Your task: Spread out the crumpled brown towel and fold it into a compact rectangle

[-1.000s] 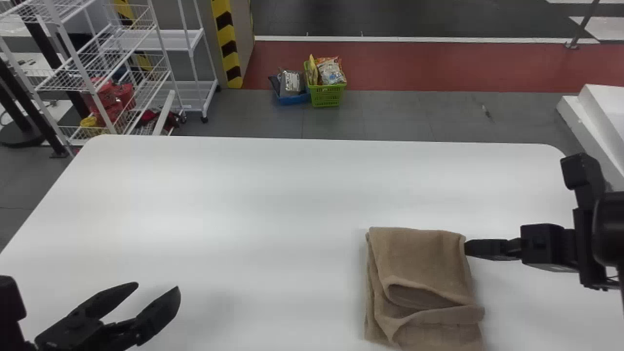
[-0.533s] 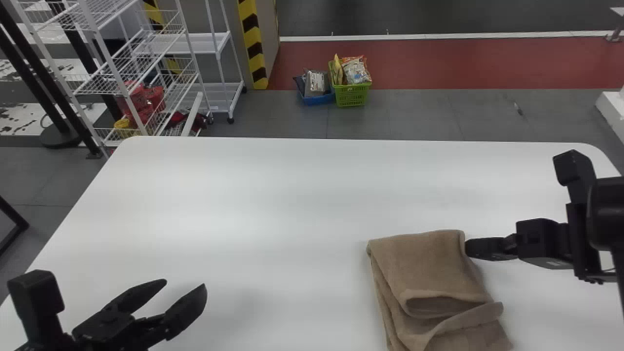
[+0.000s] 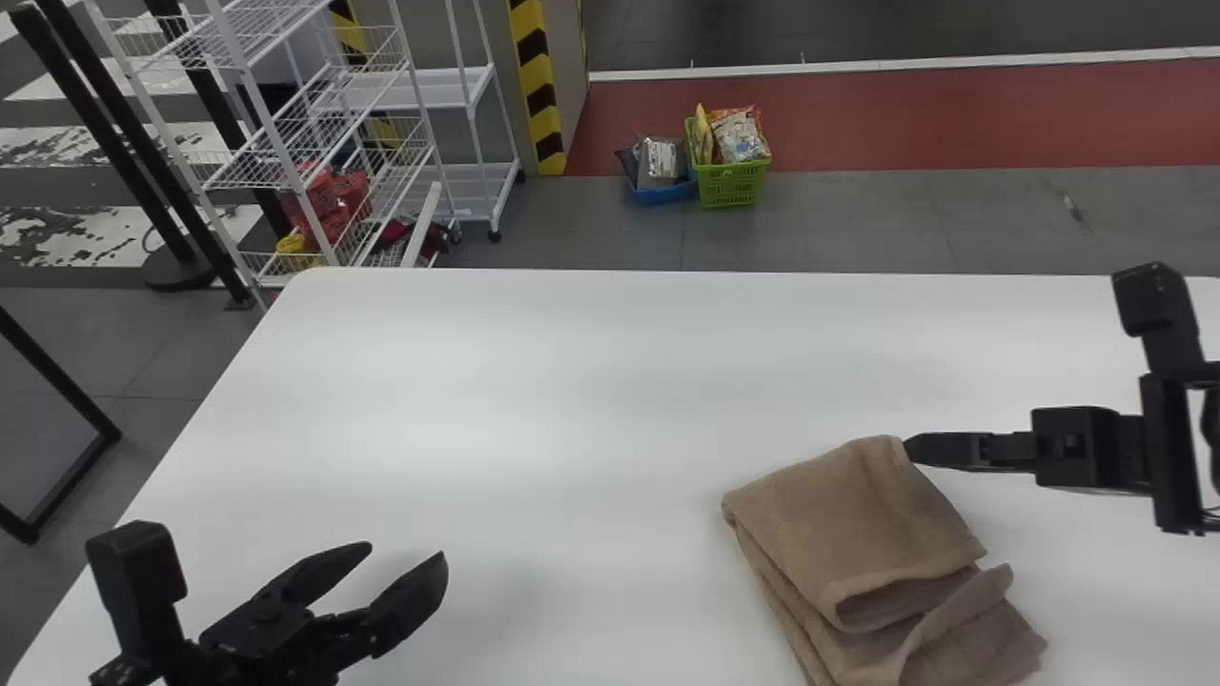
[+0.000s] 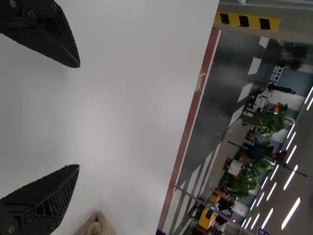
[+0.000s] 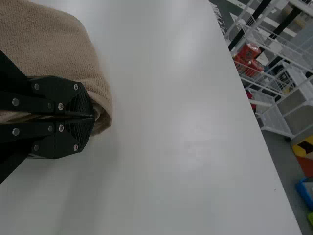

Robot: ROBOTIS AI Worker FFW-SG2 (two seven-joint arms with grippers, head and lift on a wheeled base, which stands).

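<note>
free: table (image 3: 572, 381) between left gripper (image 3: 408, 553) and towel (image 3: 858, 524) | obstacle: right gripper (image 3: 911, 448) at towel

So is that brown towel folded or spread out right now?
Folded, but not neatly: the brown towel lies in stacked layers, with a loose flap askew at its near end.

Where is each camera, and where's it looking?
Head view: on the robot's head, looking down at the table; left gripper, right gripper show.
Left wrist view: on that wrist, looking out over the table; its fingers show.
Right wrist view: on that wrist, looking across towel and table; closed fingers show.
Head and right wrist views share the shelves.
</note>
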